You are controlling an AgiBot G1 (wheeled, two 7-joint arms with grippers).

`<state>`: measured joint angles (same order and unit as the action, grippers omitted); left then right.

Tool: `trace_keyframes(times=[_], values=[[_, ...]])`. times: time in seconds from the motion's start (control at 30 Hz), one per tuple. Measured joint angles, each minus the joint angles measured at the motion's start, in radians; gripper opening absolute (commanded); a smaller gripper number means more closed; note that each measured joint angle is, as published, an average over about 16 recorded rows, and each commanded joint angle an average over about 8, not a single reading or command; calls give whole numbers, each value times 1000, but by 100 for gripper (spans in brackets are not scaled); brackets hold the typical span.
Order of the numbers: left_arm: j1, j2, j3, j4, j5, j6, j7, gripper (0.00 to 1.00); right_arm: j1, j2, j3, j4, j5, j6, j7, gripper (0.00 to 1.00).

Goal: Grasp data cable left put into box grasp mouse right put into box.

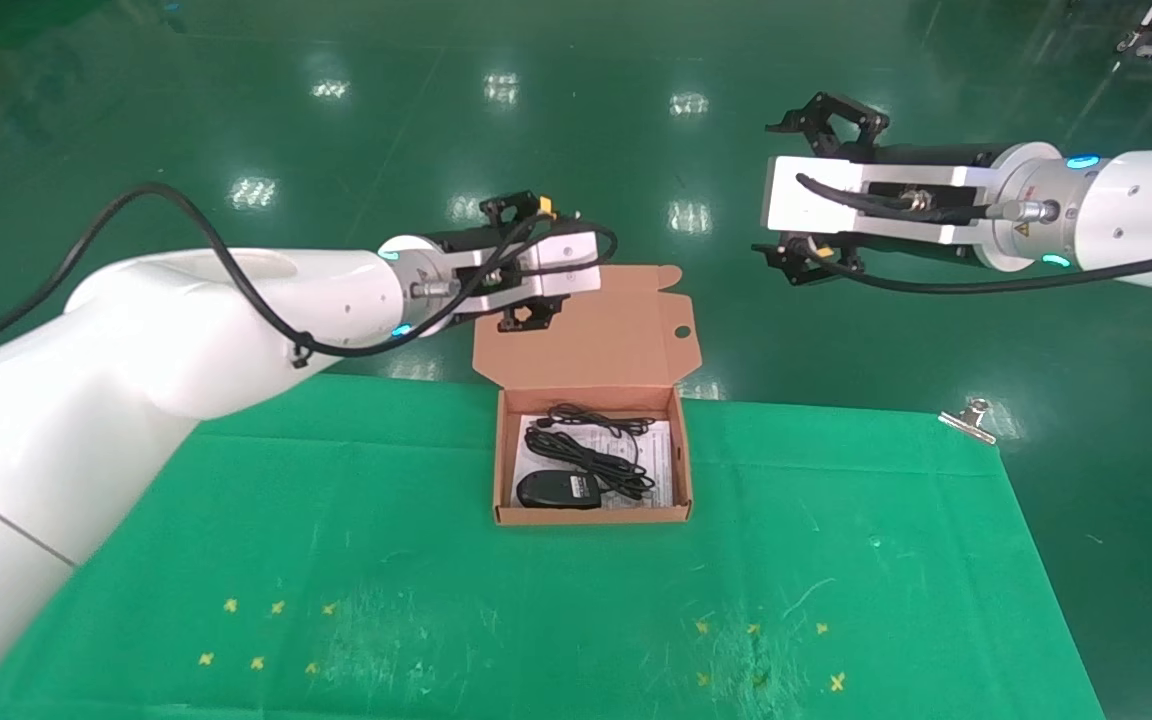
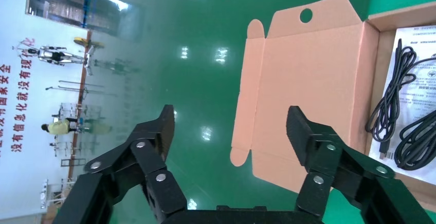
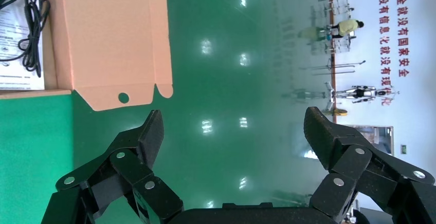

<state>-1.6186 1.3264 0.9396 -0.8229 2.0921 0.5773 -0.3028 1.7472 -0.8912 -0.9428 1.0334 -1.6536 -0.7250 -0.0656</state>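
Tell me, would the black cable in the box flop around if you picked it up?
Probably floppy: the cable lies in loose, bendy loops in the box. It looks thin, so likely light. Its loops rest against the mouse, so lifting might tug that along.

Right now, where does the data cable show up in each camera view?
Head view: data cable lies inside the box, behind the mouse.
Left wrist view: looped at the right edge, on the paper sheet.
Right wrist view: top-left corner.
Shared landmark: the lid's round hole.

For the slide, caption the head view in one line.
Mouse and data cable in the open box; both grippers open, raised beyond it.
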Motion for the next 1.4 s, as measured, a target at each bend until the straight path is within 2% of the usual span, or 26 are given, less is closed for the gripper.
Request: trace_keyframes(times=[0.27, 1.23, 1.4], values=[[49, -68, -61, -39, -123, 83, 4, 100, -54, 22, 60, 17, 80, -76, 22, 100], [323, -426, -392, -272, -807, 544, 65, 100, -391, 163, 389, 145, 539, -455, 148, 100], [346, -457, -421, -293, -867, 584, 71, 100, -420, 175, 417, 156, 579, -487, 159, 100]])
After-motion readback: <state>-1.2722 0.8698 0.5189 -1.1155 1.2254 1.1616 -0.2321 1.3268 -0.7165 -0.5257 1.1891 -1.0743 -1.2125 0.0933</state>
